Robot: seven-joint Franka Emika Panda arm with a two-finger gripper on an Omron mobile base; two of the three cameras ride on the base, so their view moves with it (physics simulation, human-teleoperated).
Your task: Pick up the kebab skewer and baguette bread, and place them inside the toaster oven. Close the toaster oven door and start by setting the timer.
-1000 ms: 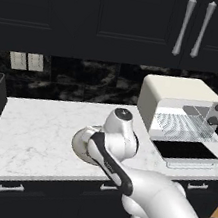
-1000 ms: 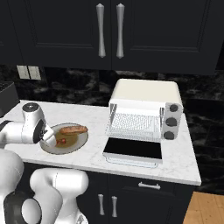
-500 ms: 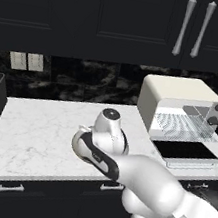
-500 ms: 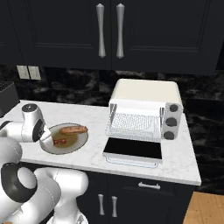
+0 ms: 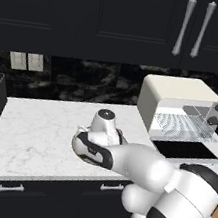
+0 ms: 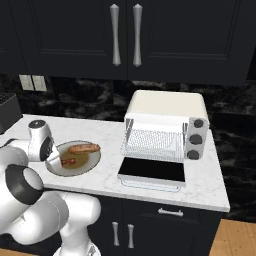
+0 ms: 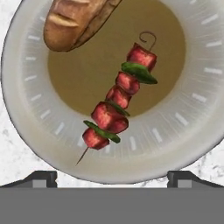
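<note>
The kebab skewer (image 7: 119,98) is seen lying flat on the brown centre of a round plate (image 7: 26,131), its red chunks and green slices strung along a thin stick whose pointed end reaches over the pale rim. On the same plate, just beside the skewer and apart from it, the baguette bread (image 7: 76,19) is laid toward the far edge. The gripper (image 7: 112,177) is held directly above the plate with its jaws spread wide and nothing between them — no contact is made yet. Beyond the plate, on the same marble counter (image 6: 112,175), the toaster oven (image 6: 167,127) is found with its toaster oven door (image 6: 152,172) folded down flat. A risk is judged here: the skewer is thin and low, so the fingertips could be driven into the plate, or the stick could be rolled aside — the loaf might also be nudged.
</note>
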